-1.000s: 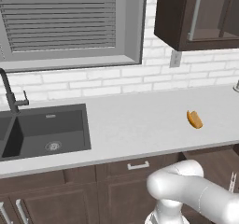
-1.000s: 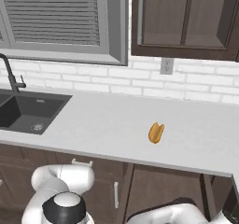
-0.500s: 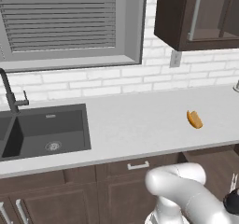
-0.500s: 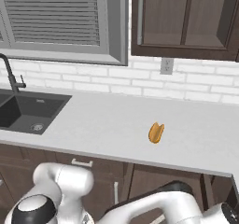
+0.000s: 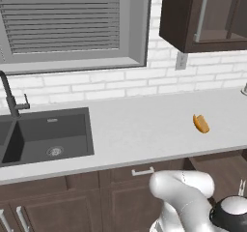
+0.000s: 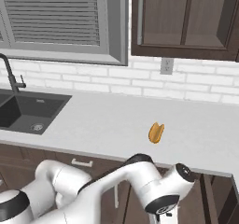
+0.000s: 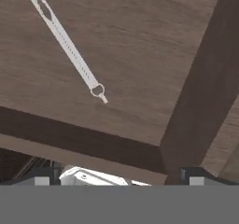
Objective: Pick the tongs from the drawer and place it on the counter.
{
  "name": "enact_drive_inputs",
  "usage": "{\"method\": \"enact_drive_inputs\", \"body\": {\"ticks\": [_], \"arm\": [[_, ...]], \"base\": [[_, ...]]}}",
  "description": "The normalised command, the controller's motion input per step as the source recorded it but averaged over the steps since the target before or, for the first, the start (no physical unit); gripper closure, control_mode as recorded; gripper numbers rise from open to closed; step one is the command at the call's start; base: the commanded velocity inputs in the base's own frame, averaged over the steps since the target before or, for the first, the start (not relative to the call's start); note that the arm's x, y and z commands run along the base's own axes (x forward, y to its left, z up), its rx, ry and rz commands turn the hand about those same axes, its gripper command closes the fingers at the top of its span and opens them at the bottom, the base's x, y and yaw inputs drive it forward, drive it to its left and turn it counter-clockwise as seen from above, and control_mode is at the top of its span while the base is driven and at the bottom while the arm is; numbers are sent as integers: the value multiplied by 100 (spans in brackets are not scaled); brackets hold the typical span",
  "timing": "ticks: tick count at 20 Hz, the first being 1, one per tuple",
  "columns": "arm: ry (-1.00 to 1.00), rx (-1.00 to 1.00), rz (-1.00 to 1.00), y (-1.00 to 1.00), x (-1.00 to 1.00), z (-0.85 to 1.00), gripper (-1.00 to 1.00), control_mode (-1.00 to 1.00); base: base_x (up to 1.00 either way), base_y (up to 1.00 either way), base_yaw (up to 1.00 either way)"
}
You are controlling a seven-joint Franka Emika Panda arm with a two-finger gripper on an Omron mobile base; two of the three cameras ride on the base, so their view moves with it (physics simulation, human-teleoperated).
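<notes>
While arm has swung right — claw point(image 7: 119, 180) over tongs point(image 7: 65, 40) in drawer point(image 7: 149, 55); seemingly open, empty.

Silvery tongs point(image 7: 65, 43) lying in brown drawer point(image 7: 140, 55)

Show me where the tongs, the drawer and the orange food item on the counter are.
tongs point(image 7: 70, 50): hand view, middle of the long silvery arms.
drawer point(image 7: 154, 55): hand view, bare brown wooden floor inside.
orange food item point(image 5: 200, 123): left base view, middle of the oval.
</notes>
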Motion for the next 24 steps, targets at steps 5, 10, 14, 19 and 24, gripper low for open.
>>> {"method": "enact_drive_inputs", "body": {"ticks": [5, 10, 14, 19, 24], "arm": [[25, 2, 29, -38, 96, -2, -100, -100], [11, 10, 33, -61, 30, -36, -100, -100], [0, 9, 1, 2, 0, -15, -100, -100], [1, 1, 0, 0, 6, -71, -100, -100], [-1, 0, 1, 9, 14, -39, -100, -100]], "base": [[0, 0, 0], [0, 0, 0], [0, 0, 0], [0, 0, 0], [0, 0, 0]]}}
